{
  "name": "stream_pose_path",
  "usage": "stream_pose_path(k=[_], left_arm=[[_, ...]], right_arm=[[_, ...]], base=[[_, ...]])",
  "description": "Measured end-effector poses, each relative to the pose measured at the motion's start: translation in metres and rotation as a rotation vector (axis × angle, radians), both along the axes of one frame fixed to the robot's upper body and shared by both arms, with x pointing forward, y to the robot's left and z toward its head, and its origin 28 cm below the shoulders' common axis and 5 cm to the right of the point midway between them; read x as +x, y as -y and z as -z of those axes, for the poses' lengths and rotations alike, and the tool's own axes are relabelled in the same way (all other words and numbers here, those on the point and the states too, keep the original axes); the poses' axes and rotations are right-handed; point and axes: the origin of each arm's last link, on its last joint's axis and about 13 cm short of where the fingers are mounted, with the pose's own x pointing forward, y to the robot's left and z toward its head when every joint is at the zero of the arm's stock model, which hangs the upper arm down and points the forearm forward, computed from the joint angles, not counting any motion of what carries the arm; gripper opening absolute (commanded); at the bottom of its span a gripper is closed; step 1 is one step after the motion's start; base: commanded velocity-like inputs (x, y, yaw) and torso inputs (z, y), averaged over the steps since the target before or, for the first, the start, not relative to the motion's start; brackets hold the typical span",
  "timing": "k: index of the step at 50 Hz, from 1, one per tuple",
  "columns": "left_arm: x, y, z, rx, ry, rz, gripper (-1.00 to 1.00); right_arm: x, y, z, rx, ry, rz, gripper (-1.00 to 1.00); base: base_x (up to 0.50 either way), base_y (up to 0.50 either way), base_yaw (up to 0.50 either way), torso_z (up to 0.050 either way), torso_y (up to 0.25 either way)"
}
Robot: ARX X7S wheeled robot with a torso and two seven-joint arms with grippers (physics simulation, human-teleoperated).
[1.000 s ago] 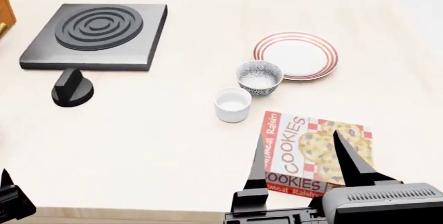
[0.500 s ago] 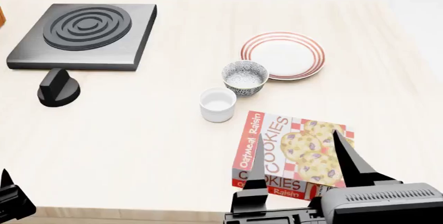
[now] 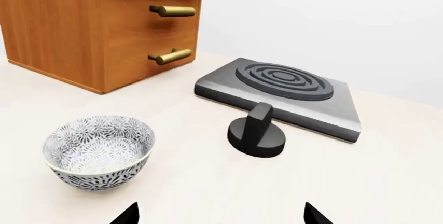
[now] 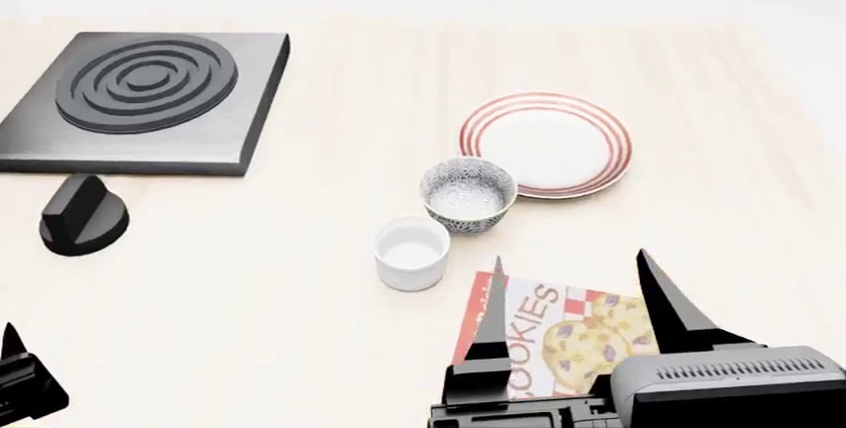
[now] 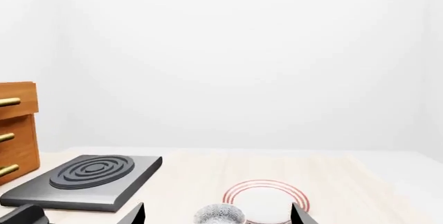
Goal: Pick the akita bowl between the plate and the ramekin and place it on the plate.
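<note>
Head view showed the akita bowl (image 4: pixel 467 194) standing upright on the pale wooden table (image 4: pixel 264 269), between the plate (image 4: pixel 545 144) and the ramekin (image 4: pixel 411 252). The bowl's far right side was at the near left rim of the plate, touching or almost touching; I cannot tell which. The ramekin stood just beside the bowl, on its near left, with a small gap. The right gripper (image 4: pixel 576 309) was at the near edge, over a cookie box (image 4: pixel 562 344) that lay flat on the table, near the ramekin on the right. Its two dark fingers were spread wide apart and held nothing. At the far left lay a black burner plate (image 4: pixel 139 101), and a black knob (image 4: pixel 82 215) stood near it, apart from it.

In the left wrist view, the left gripper (image 3: pixel 220 216) showed only two finger tips, set wide apart with nothing between them. Ahead of it stood a twin patterned bowl (image 3: pixel 99 150), the knob, the burner and a wooden cabinet (image 3: pixel 97 24) with brass handles.
</note>
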Motion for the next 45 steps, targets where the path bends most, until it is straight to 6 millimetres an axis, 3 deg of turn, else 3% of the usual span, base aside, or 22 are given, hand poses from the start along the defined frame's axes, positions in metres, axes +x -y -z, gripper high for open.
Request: stream_pose_path(k=[45], left_arm=[[-0.0008, 0.0002, -0.0009, -0.001, 0.0, 0.001, 1.0]], right_arm=[[0.0007, -0.0003, 0.0016, -0.003, -0.013, 0.001, 1.0]], base=[[0.3, 0.0, 0.0, 0.0, 0.0]])
